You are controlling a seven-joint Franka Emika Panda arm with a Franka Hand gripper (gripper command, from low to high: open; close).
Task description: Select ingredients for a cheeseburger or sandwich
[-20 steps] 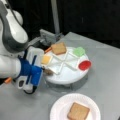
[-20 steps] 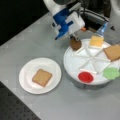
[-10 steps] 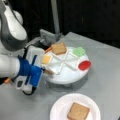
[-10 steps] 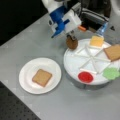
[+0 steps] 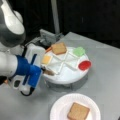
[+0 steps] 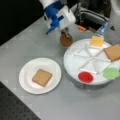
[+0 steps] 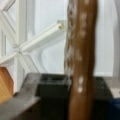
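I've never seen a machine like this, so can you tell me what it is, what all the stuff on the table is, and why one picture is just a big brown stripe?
It is a robot arm with a blue and white gripper at its end, a kind of pinching hand. Two pictures come from cameras looking at the table; the third comes from a camera on the arm's wrist. On the grey table stands a white round tray split into wedges. It holds a yellow cheese square, a tan toast square, a green leafy piece and a red disc. Beside it, a white paper plate already carries another toast square. The gripper is pinching a dark brown round patty on its edge, at the tray's rim. The brown stripe is that patty seen very close.
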